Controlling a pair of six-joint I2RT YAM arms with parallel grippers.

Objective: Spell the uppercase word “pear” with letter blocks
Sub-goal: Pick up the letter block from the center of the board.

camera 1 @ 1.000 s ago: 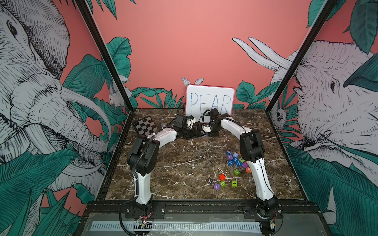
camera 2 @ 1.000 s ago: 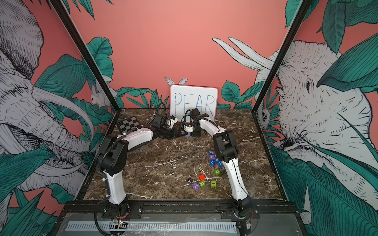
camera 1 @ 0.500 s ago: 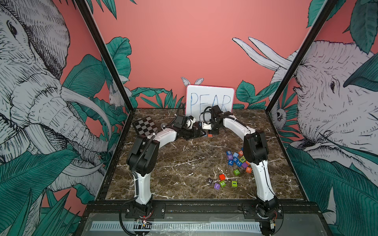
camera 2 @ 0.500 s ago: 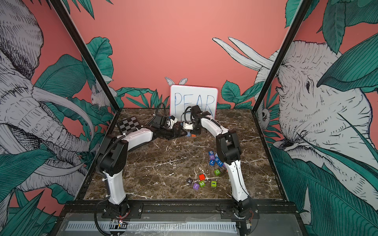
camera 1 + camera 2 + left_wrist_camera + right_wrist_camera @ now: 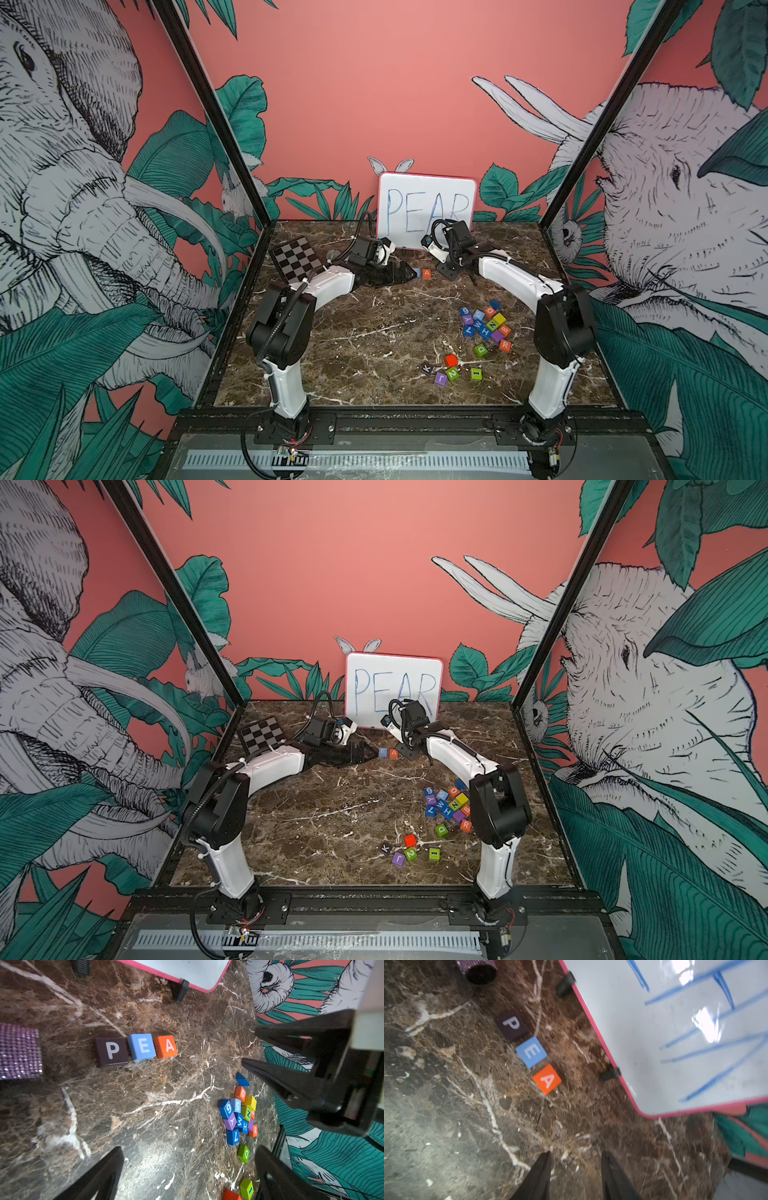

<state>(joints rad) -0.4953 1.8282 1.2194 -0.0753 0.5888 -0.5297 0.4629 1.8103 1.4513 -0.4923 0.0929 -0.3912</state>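
Observation:
Three letter blocks lie side by side in a row in front of the white board: dark P (image 5: 112, 1050), light blue E (image 5: 142, 1046) and orange A (image 5: 166, 1046). In both top views the P is hidden behind my left gripper (image 5: 409, 272), which hovers at the row's left end, wide open and empty. The orange R (image 5: 504, 345) sits at the near edge of the block pile on the right. My right gripper (image 5: 576, 1155) hovers to the right of the A (image 5: 426, 273), open with only bare marble between its fingers.
The white board (image 5: 426, 208) with handwritten PEAR stands at the back. A checkerboard card (image 5: 295, 257) lies at the back left. A pile of other coloured blocks (image 5: 484, 324) sits right of centre, with loose blocks (image 5: 451, 372) nearer the front. A purple studded object (image 5: 19, 1051) lies beside the P.
My right gripper has drawn back to the right, away from the A block, which stays on the table. The left arm has moved only slightly.

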